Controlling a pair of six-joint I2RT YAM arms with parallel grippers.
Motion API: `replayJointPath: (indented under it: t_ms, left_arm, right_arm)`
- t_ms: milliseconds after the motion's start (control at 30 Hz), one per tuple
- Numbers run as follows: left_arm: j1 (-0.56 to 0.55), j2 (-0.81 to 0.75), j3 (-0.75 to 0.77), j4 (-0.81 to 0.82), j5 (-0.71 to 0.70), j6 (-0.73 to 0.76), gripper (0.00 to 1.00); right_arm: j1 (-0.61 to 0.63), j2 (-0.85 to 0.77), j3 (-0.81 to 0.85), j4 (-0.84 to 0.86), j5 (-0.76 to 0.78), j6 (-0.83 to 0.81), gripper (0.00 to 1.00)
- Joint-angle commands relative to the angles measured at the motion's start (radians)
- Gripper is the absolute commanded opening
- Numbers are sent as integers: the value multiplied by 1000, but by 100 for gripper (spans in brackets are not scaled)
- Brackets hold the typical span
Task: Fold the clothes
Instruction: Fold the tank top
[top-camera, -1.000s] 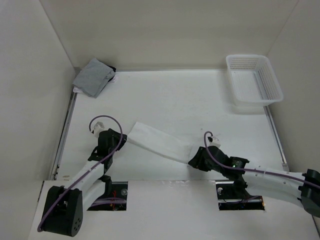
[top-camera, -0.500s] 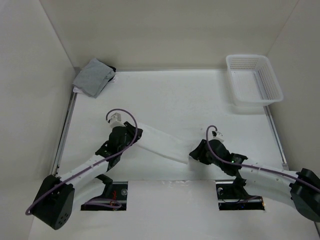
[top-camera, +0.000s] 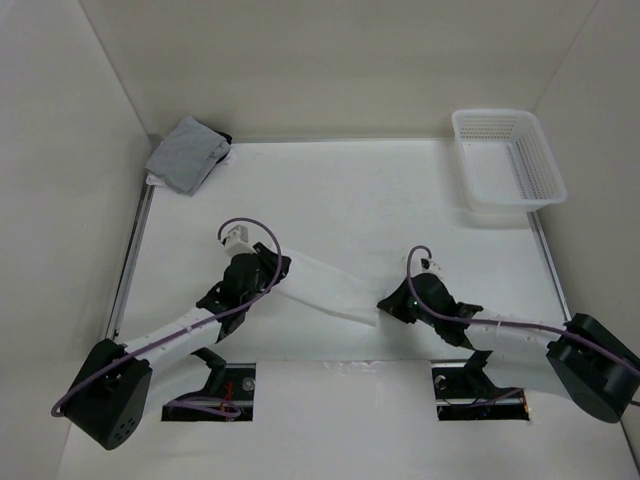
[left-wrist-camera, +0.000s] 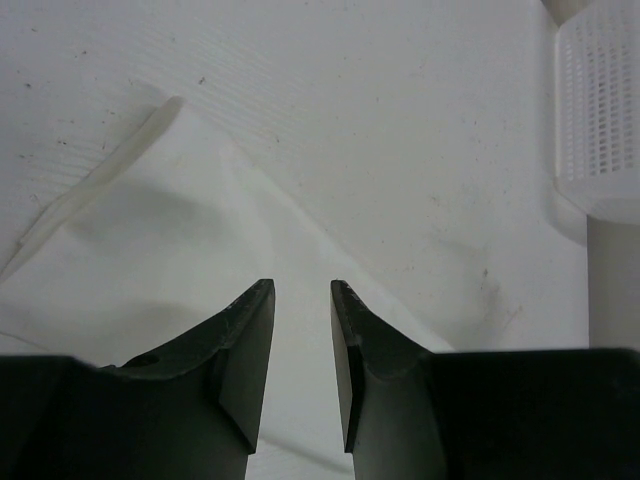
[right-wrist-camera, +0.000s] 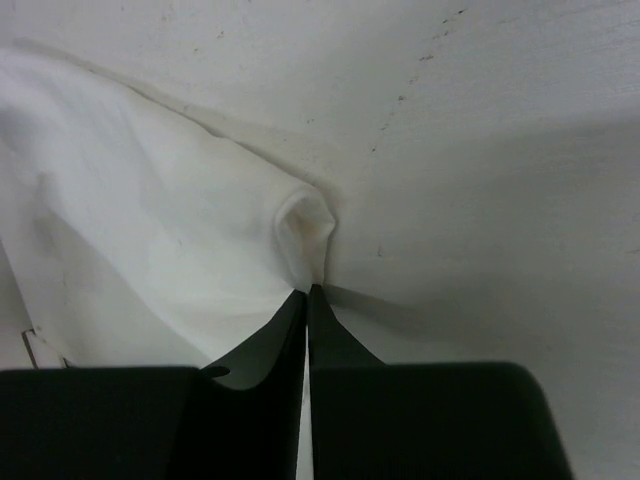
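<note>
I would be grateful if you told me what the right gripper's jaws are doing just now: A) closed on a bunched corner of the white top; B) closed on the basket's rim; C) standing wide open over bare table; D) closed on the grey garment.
A: in the right wrist view the right gripper has its jaws pressed together, with a puckered corner of the white top caught at their tips.

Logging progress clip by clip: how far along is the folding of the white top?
Done: the white top lies as a narrow band, apparently folded lengthwise. In hand: the right end effector is shut on one end; the left end effector is open over the other. Left: folding the band shorter.
</note>
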Motion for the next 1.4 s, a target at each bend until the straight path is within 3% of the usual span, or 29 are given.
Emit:
replayJointPath:
  t_ms: [0, 200, 300, 667, 1200, 1300, 1367]
  left_arm:
    - [16, -25, 30, 57, -7, 8, 27]
    - [28, -69, 14, 28, 8, 12, 28]
    - [43, -97, 17, 3, 20, 23, 28]
    - [118, -169, 7, -15, 106, 21, 28]
    - [333, -302, -32, -15, 283, 0, 29]
    - [362, -312, -35, -15, 306, -5, 29]
    - [378, -319, -36, -15, 313, -6, 29]
  right_arm:
    - [-14, -55, -23, 49, 17, 3, 2]
    - [1, -409, 42, -365, 131, -26, 1]
    - [9, -448, 147, -485, 140, -100, 2]
    - [95, 57, 671, -505, 112, -300, 3]
    - [244, 743, 1244, -539, 30, -249, 4]
    - [255, 800, 1293, -521, 19, -221, 20]
    - [264, 791, 1284, -487, 22, -211, 40]
